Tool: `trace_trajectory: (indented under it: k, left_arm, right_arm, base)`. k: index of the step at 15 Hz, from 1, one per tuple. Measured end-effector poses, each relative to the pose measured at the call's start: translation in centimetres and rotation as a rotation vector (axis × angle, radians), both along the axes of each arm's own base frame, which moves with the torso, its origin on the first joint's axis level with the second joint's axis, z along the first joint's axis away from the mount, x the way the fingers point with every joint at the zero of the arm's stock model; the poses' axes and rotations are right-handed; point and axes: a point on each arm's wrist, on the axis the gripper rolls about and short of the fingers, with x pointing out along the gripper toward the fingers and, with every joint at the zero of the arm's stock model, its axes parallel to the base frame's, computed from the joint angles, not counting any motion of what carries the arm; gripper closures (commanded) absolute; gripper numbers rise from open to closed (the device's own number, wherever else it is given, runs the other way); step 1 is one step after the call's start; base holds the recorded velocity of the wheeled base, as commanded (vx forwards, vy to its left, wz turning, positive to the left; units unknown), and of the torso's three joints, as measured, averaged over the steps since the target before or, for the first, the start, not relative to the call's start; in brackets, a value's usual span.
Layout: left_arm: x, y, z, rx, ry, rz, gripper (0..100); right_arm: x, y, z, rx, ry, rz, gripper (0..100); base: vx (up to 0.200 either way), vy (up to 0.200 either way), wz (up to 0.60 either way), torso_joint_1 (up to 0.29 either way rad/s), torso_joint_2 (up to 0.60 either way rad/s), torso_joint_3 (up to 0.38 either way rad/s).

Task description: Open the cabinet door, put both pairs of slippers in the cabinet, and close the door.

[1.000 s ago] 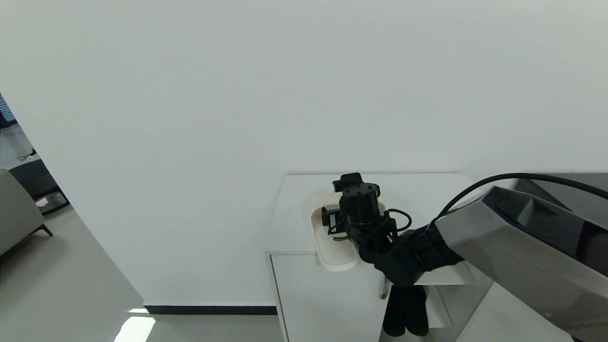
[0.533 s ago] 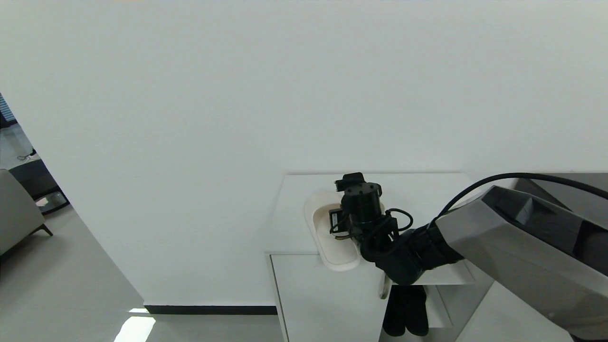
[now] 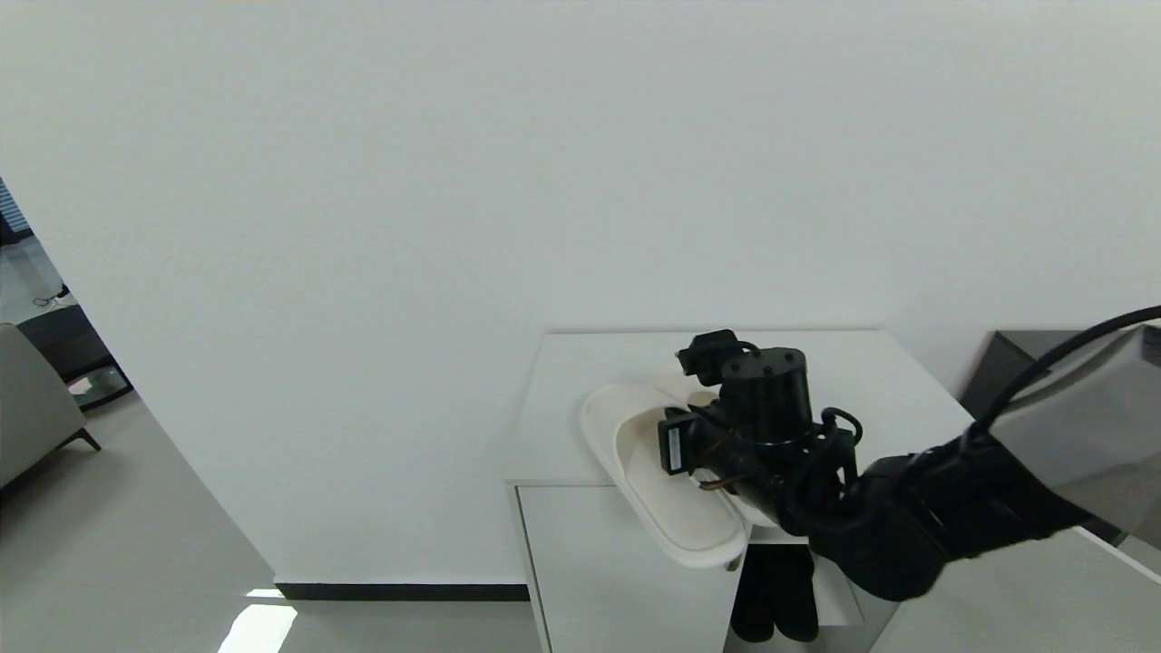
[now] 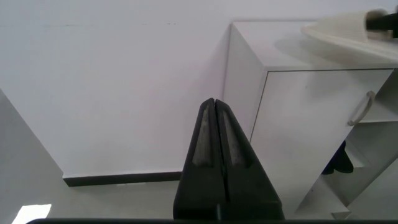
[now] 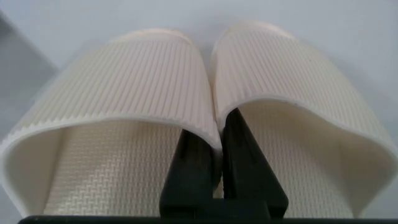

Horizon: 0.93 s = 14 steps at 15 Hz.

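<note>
1. Head view: a cream pair of slippers (image 3: 676, 494) lies side by side over the front edge of the cabinet (image 3: 580, 363) top, overhanging it. Black slippers (image 3: 775, 594) stand inside the cabinet's open compartment.
2. Left wrist view: the left gripper (image 4: 214, 140) has its jaws pressed together, empty, apart from the cabinet.
3. Right wrist view: the right gripper (image 5: 221, 165) has its jaws pinching the adjoining inner edges of the ribbed uppers.

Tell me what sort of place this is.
Probably a home entryway or living room: a white shoe cabinet, cream slippers at its top edge and black slippers inside, a grey sofa at far left.
</note>
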Motion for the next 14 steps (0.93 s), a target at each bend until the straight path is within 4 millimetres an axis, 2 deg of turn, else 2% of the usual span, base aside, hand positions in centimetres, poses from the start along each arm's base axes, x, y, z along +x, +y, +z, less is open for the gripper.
trace_trajectory:
  k: [6,7,9,14]
  left_arm:
    - [0.0,0.0,0.0,0.001,0.0,0.0,100]
    - [0.0,0.0,0.0,0.0,0.0,0.0,100]
    - [0.0,0.0,0.0,0.001,0.0,0.0,100]
    - [0.0,0.0,0.0,0.0,0.0,0.0,100]
  right_arm:
    - [-10.8,-4.0,3.9,0.095,0.057,0.402,100]
    - [-12.0,-4.6,4.1,0.102,0.06,0.45,100]
    - [-13.0,-5.5,4.5,0.11,0.053,0.47,100]
    - [-13.5,-6.1,5.0,0.121,0.038,0.472,100]
  base:
    - [0.0,0.0,0.0,0.0,0.0,0.0]
    - [0.0,0.0,0.0,0.0,0.0,0.0]
    - [0.0,0.0,0.0,0.0,0.0,0.0]
    - [-0.2,0.0,0.0,0.008,0.0,0.001]
